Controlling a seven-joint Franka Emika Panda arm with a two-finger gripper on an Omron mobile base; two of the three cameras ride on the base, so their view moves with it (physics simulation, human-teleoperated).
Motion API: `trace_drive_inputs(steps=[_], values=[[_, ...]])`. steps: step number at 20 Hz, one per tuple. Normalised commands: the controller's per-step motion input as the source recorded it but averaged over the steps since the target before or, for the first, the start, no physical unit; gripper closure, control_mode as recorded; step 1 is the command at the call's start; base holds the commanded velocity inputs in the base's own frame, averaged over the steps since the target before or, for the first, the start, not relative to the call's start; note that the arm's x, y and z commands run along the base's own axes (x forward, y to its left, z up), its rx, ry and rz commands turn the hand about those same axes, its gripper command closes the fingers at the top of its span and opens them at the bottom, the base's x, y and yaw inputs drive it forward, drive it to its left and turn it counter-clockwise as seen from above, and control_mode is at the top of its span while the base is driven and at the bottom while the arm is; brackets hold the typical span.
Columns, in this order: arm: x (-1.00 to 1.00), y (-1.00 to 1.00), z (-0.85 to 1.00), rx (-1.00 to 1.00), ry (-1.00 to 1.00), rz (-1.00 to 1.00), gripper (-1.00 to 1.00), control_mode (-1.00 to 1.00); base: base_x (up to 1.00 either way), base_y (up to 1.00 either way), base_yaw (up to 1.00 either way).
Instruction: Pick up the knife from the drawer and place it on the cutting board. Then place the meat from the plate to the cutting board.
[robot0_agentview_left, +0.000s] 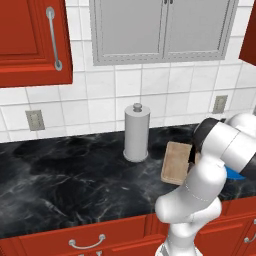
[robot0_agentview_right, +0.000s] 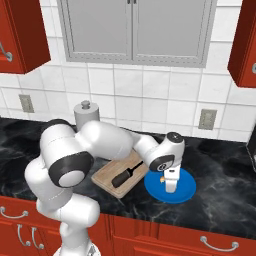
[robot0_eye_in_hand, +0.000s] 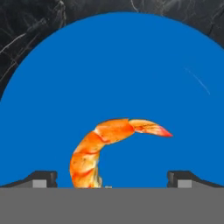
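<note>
Orange meat (robot0_eye_in_hand: 103, 148) lay on the blue plate (robot0_eye_in_hand: 131, 65), directly under the released claw (robot0_eye_in_hand: 111, 177); beside the plate, the knife (robot0_agentview_right: 127, 174) rested on the cutting board (robot0_agentview_right: 107, 176).

Gripper (robot0_agentview_right: 171, 189) over the plate (robot0_agentview_right: 186, 192), board beside it.
The meat (robot0_eye_in_hand: 103, 146) lies on the plate right under the gripper, between its two wide-apart tips. Just left of the gripper the board (robot0_agentview_right: 107, 176) rests on the counter (robot0_agentview_right: 220, 200), edge near the plate, with the knife (robot0_agentview_right: 127, 175) lying on it. Behind the board, farther from the gripper, stands the towel roll (robot0_agentview_left: 136, 132) by the wall.
</note>
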Motion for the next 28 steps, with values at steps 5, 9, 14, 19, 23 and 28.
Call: trace_drive_inputs(steps=[5,9,14,19,23,28], values=[[0.19,-0.04,-0.09,0.0,0.0,0.0,-1.0,-1.0,0.0,0.0,0.0],[0.13,-0.09,-0.14,0.0,0.0,0.0,-1.0,-1.0,0.0,0.0,0.0],[0.04,-0.07,-0.16,0.0,0.0,0.0,-1.0,-1.0,0.0,0.0,0.0],[0.08,-0.11,-0.08,0.0,0.0,0.01,-1.0,-1.0,0.0,0.0,0.0],[0.09,-0.06,-0.07,0.0,0.0,0.01,-1.0,-1.0,0.0,0.0,0.0],[0.03,0.0,-0.28,0.01,0.0,0.0,-1.0,-1.0,0.0,0.0,0.0]])
